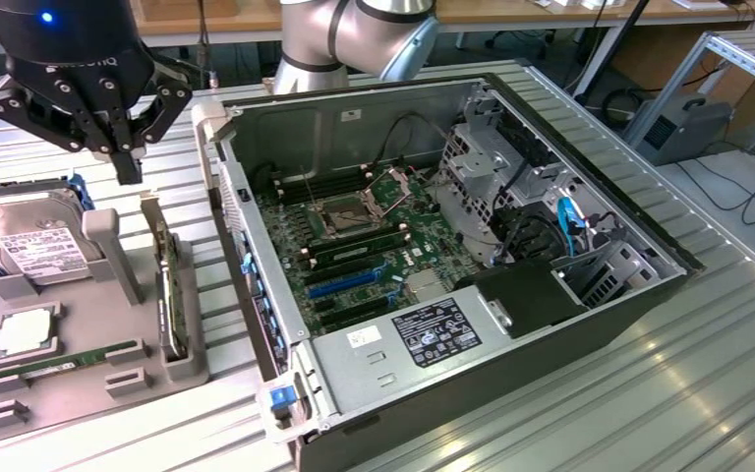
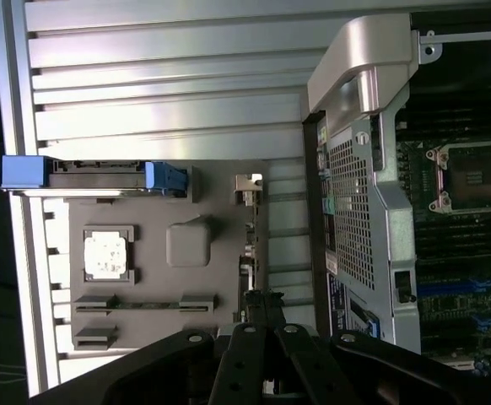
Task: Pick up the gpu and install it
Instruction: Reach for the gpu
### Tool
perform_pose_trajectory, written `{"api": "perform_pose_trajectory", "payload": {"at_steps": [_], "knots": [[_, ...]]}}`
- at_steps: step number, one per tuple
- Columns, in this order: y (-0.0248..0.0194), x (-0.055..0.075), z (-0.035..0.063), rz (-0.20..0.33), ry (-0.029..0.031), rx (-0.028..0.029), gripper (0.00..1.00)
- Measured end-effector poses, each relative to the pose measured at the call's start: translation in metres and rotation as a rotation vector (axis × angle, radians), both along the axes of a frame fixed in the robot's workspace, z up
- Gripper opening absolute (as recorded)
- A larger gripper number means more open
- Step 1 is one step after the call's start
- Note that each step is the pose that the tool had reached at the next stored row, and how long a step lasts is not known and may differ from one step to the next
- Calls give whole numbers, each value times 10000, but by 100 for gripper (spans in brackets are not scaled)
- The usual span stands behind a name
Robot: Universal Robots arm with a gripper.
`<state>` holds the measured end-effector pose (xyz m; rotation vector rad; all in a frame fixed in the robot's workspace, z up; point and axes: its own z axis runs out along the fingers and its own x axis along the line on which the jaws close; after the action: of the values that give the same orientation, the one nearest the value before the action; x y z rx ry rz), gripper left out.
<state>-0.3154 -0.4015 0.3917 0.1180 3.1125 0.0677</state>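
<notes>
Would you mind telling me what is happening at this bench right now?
A robot arm is set to fit a graphics card into the open computer case. The card stands on edge in a slot of the grey parts tray, not yet picked up. The gripper is shut and empty, hovering over the tray near one end of the card.

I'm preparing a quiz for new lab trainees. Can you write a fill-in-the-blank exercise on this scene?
1. The gripper hangs above the grey holder with its jaws ____.
2. The gpu stands on its ____ in the holder, beside the open computer case.
3. The hard drive bears a ____ label.
Missing words: shut; edge; white.
</notes>
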Motion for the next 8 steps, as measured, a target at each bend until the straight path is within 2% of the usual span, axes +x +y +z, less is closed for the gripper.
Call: {"api": "perform_pose_trajectory", "payload": {"at_steps": [8], "knots": [[-63, -19, 0, 0, 0, 0, 11]]}}
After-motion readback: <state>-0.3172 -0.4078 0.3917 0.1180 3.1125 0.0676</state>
